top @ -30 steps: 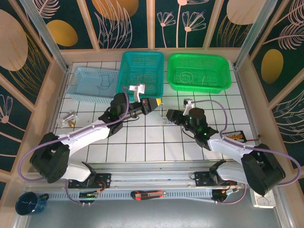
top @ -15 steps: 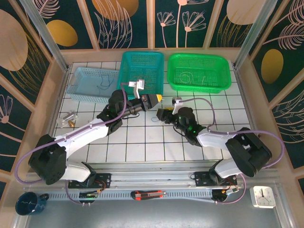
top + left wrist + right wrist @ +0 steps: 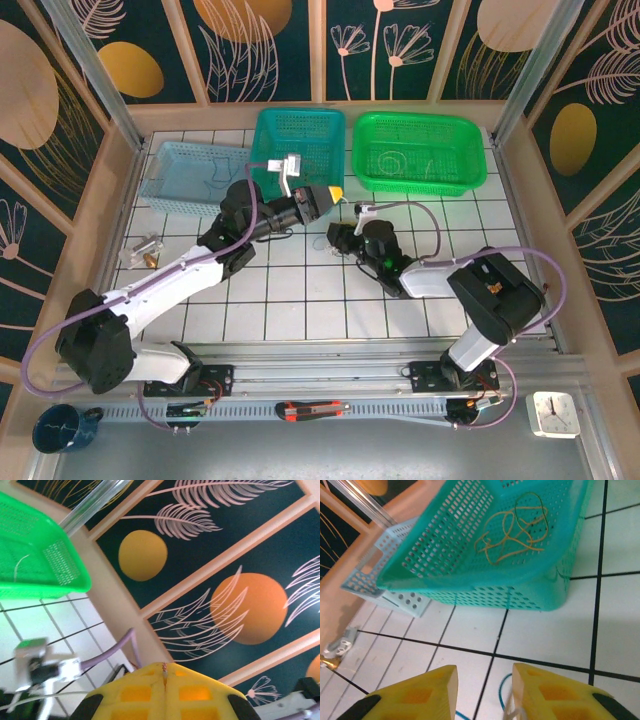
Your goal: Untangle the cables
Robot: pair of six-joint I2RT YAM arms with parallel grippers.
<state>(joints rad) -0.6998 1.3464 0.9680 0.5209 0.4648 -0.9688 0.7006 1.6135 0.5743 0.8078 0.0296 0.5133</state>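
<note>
My left gripper (image 3: 337,193) hovers in front of the teal basket (image 3: 298,150). In the left wrist view its yellow fingers are pressed together, and the tip of a thin cable (image 3: 164,669) pokes out of the seam. My right gripper (image 3: 336,238) is low over the tiles just below it. Its jaws (image 3: 485,672) stand apart. A blue cable (image 3: 501,690) curls on the tile between them, and a whitish cable (image 3: 513,713) lies by the right finger. A brownish-yellow cable (image 3: 512,527) lies looped inside the teal basket (image 3: 485,587).
The green basket (image 3: 470,150) stands at the back right with a pale wire loop (image 3: 395,158) in it. The light blue basket (image 3: 170,185) is at the back left. A small metal part (image 3: 140,252) lies on the left tiles. A tool (image 3: 312,408) rests on the front rail.
My left gripper has risen. The right arm has swung left and stretched out, and its jaws have narrowed.
</note>
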